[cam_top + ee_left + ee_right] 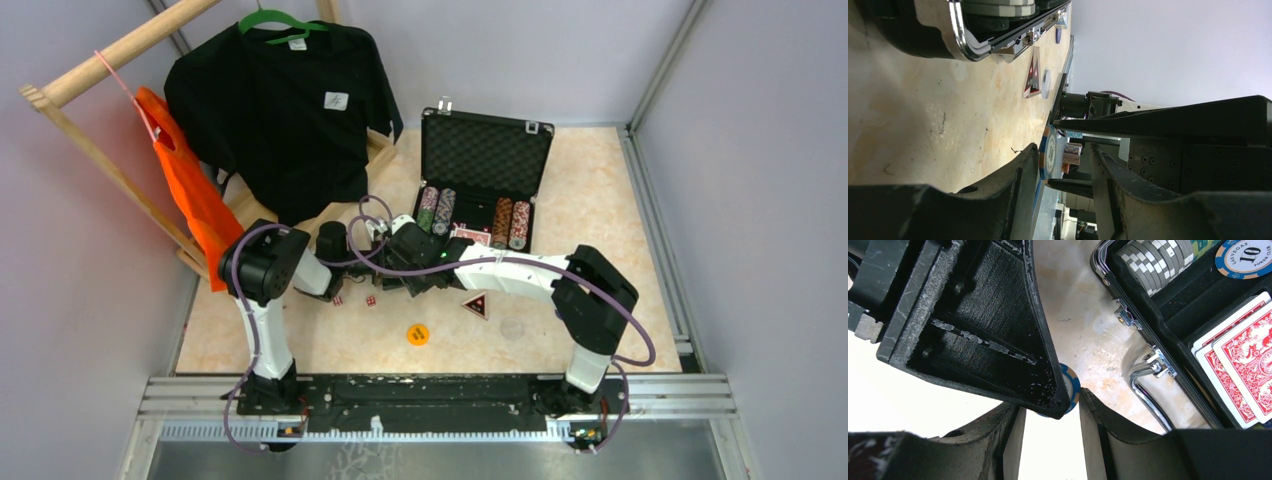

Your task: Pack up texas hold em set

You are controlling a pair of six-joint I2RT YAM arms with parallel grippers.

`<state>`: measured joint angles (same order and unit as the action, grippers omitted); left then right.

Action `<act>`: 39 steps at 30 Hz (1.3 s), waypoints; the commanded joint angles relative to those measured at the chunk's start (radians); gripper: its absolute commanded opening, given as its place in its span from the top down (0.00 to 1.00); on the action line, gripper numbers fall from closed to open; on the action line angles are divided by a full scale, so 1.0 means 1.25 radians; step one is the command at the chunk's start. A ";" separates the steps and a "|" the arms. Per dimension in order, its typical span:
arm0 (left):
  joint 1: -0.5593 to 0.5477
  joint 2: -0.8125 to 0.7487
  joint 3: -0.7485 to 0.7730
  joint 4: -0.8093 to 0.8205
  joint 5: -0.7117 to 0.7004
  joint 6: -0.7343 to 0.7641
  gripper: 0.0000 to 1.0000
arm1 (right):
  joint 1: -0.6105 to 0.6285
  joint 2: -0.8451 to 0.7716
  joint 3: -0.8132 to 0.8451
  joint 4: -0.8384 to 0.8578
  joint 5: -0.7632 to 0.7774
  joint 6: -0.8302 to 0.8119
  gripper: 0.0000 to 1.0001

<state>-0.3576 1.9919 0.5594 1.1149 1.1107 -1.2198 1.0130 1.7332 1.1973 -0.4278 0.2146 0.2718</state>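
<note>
My left claw stands apart around one blue-rimmed chip. One finger lies against a chip face; the other shows a gap to it. My right claw is clamped on the same chip across its rim. The chip therefore hangs on edge between both claws, above the table and just in front of the case.

Handling, as judged: the chip is light, stiff and smooth-faced. Held at two rim points only, it can pivot or slip. Take hold on the flat faces, near the middle, before the rim grip is released.

Outward: the case is open, with its lid upright and its handle toward me. Its slots hold rows of chips standing on edge, with red-backed cards between the rows. On the table near the arms lie red dice, a triangular token and a round orange token, all apart from the case.
</note>
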 commanded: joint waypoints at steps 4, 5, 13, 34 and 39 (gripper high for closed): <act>-0.012 0.014 0.015 0.025 0.025 0.009 0.54 | 0.006 -0.047 0.002 0.039 0.012 -0.006 0.59; -0.012 0.015 0.015 0.023 0.025 0.010 0.55 | 0.006 -0.047 0.002 0.039 0.011 -0.006 0.59; -0.014 0.015 0.018 0.001 0.023 0.022 0.58 | 0.006 -0.050 0.002 0.039 0.016 -0.006 0.59; -0.022 0.019 0.020 -0.007 0.034 0.036 0.94 | 0.006 -0.049 0.004 0.041 0.021 -0.008 0.59; -0.026 0.023 0.021 0.001 0.038 0.035 1.00 | 0.006 -0.051 0.003 0.038 0.023 -0.007 0.59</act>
<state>-0.3763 2.0090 0.5762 1.0912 1.1122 -1.1900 1.0130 1.7214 1.1973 -0.4282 0.2150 0.2707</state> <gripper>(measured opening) 0.016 0.413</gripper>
